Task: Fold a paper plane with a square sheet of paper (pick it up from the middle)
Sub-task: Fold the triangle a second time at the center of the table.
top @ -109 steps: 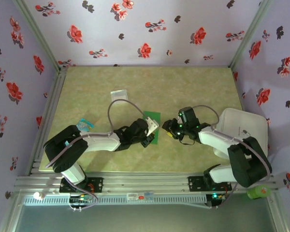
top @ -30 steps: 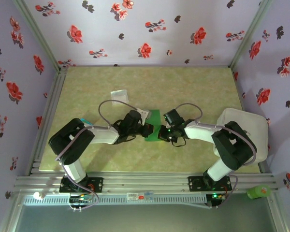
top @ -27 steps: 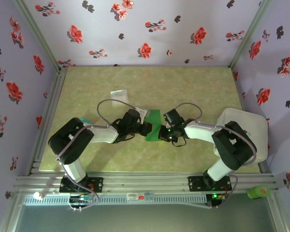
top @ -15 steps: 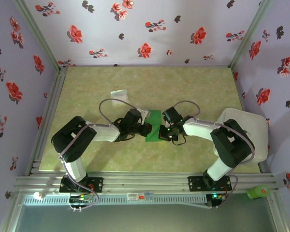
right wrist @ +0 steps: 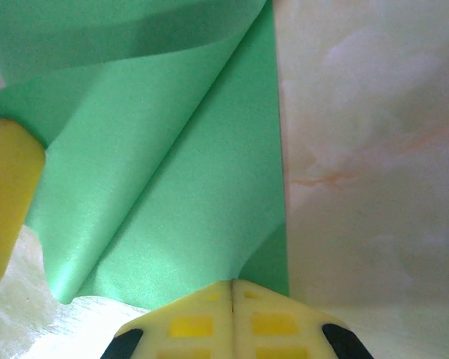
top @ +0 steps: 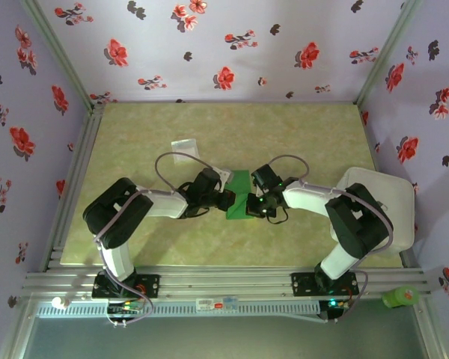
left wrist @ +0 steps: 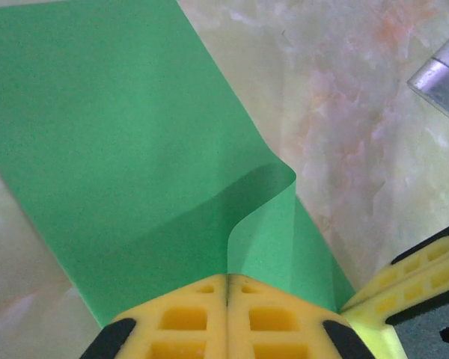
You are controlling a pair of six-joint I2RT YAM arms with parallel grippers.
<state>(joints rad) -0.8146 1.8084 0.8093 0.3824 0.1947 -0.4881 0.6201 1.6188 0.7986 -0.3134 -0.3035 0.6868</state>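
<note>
Left claw (left wrist: 227,283): It is gripping the sheet of paper (left wrist: 112,149), its yellow fingers pressed together with the green edge caught between them.
Right claw (right wrist: 233,286): It is also closed on the sheet, pinching the opposite edge, and is facing the left claw.
Sheet position: It is lying mid-bench (top: 299,134) between the two claws. It is spreading ahead and to the left of each claw's fingertips.
Sheet shape: Right at the left claw's tips a flap is curling upward in a soft roll, not a sharp crease. Ahead of the right claw a broad layer is leaning over a flatter one.
Step in hand: Judging by the raised flap, one side is probably being folded over toward the centre line.
Doing it well: The claw carrying the flap should be travelling low and straight across. The other claw should be pinning its edge still, so the corners are meeting squarely before anything is pressed flat.
Risk: Thin paper is likely to buckle or tear if both claws are pulling apart. A slanted pull would leave a crooked crease.
Packet (top: 184,146): It is lying well beyond the left claw, apart from the sheet.
</note>
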